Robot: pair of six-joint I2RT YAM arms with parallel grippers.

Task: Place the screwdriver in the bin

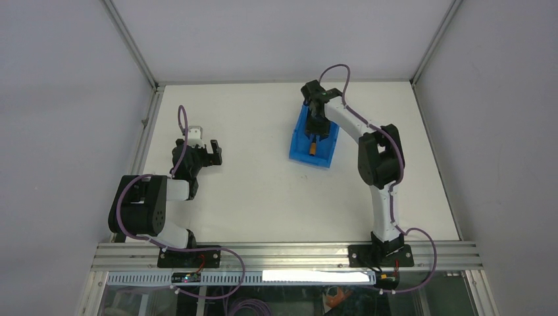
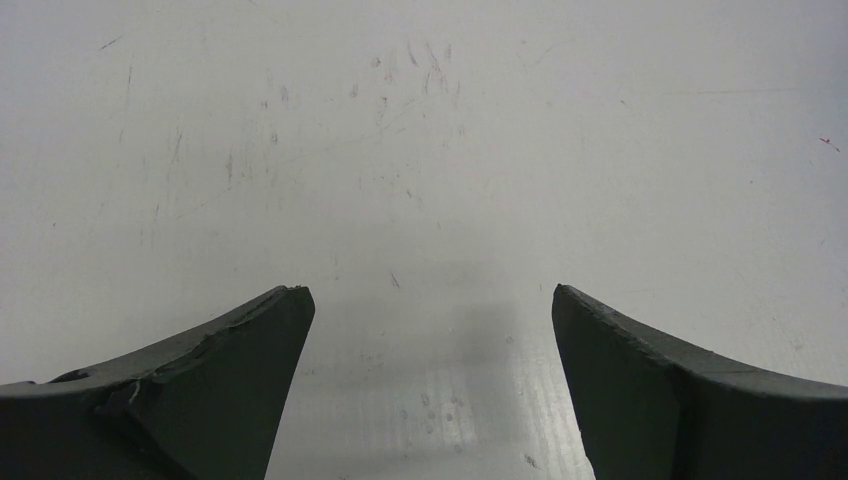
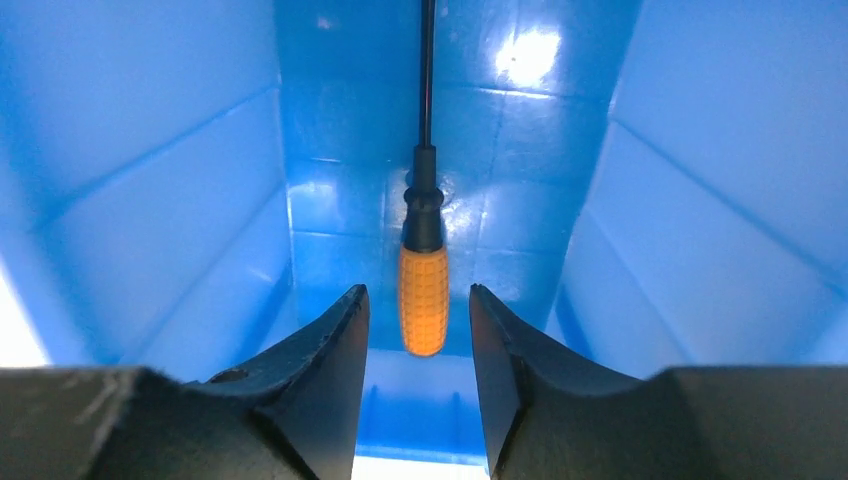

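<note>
Lengthwise along bin, screwdriver tip away.

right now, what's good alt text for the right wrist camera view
A small screwdriver with an orange ribbed handle and thin black shaft lies inside a bright blue plastic bin, shaft pointing away. The right gripper has its dark fingers parted beside the handle, a gap on each side.

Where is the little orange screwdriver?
In the top view, the small orange-handled screwdriver is inside the bright blue plastic bin, right of the table's middle, between the right gripper's open fingers.
</note>
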